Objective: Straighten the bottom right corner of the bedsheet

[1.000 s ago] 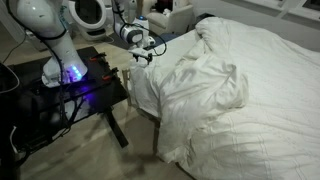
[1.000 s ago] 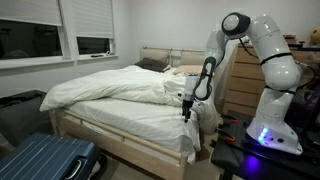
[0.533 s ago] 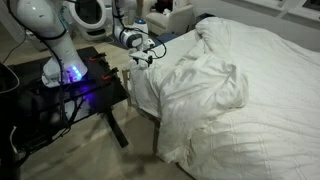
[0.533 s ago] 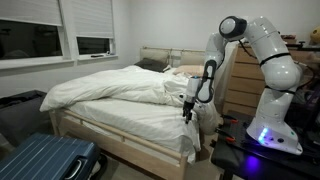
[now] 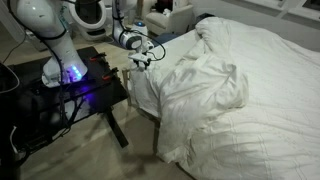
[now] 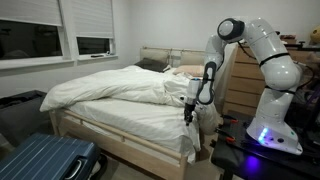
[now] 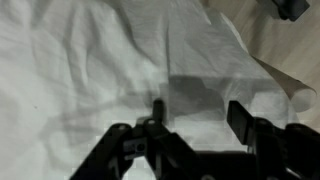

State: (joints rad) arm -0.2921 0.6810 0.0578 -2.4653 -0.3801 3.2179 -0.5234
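The white bedsheet (image 5: 240,90) covers the bed in rumpled folds and also shows in the exterior view from the bed's foot (image 6: 120,100). Its draped corner (image 5: 148,95) hangs off the bed edge beside the arm, seen as soft vertical folds (image 6: 190,135). My gripper (image 5: 143,61) hovers just above that corner (image 6: 187,117). In the wrist view the gripper (image 7: 195,112) is open, with white sheet (image 7: 100,60) lying flat between and under its fingers. Nothing is held.
A black stand with the robot base and a blue light (image 5: 72,75) stands next to the bed. A wooden bed frame (image 6: 110,150), a blue suitcase (image 6: 45,162) and a wooden dresser (image 6: 240,75) are nearby. Bare floor (image 7: 270,50) shows beyond the sheet's edge.
The gripper has lowered slightly toward the corner. The sheet has not visibly moved.
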